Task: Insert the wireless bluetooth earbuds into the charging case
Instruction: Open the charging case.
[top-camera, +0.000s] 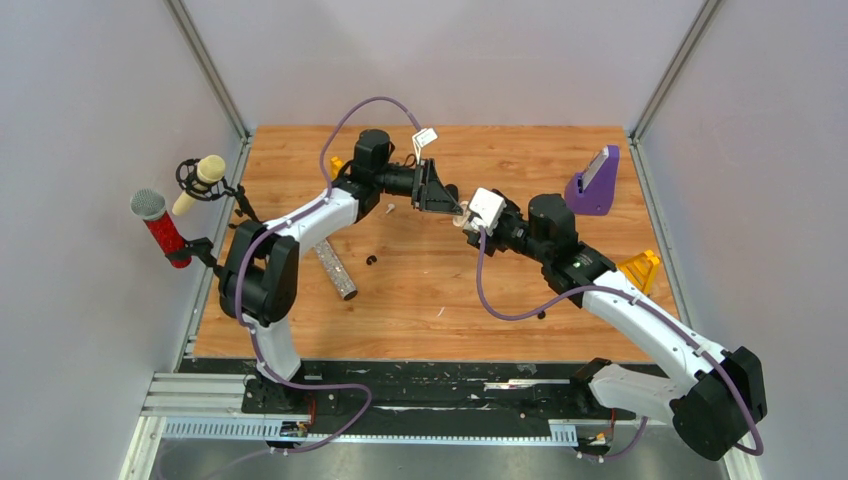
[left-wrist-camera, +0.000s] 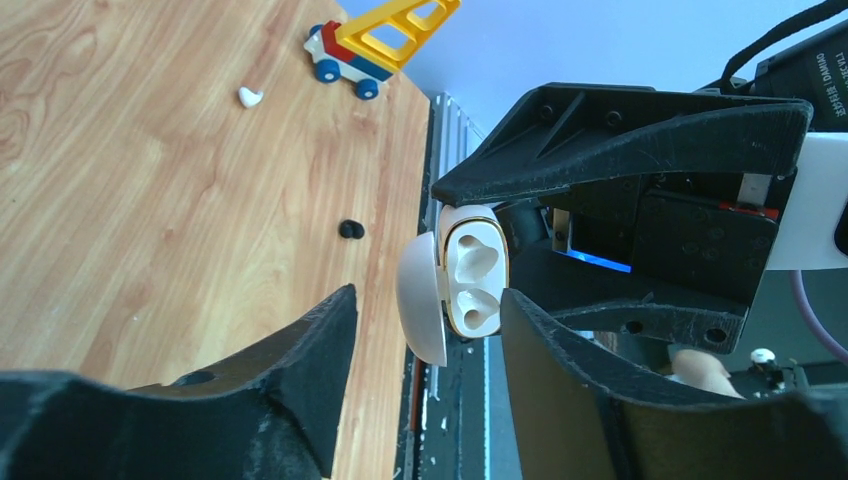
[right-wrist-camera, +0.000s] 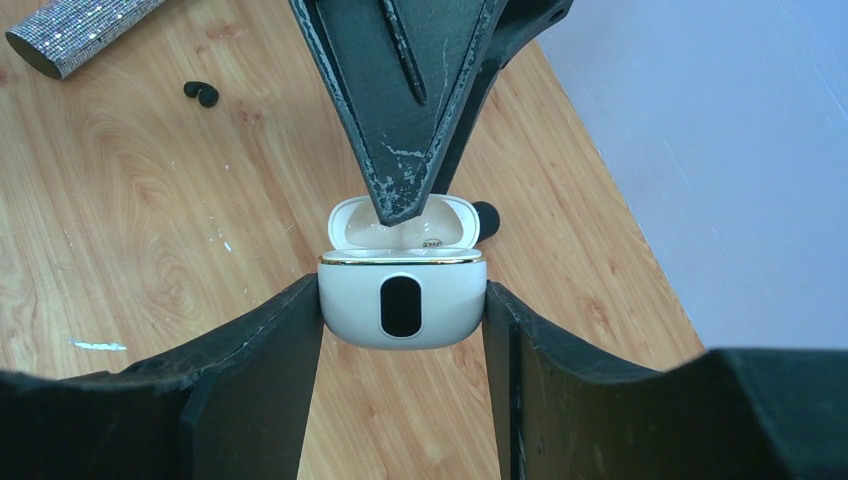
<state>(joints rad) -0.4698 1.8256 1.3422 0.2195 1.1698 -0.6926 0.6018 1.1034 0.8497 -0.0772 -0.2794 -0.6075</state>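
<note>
I see the wooden table (top-camera: 420, 335) carrying a glitter tube (top-camera: 337, 270), black buds (top-camera: 372, 262), a white bud (top-camera: 389, 208), a purple stand (top-camera: 593, 185), a yellow toy (top-camera: 640, 268) and a white sliver (top-camera: 440, 312)

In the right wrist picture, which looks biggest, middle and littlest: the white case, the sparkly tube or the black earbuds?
1. white case, but it is nearest the camera.
2. sparkly tube, partly cut off at the edge.
3. black earbuds, tiny.
</note>
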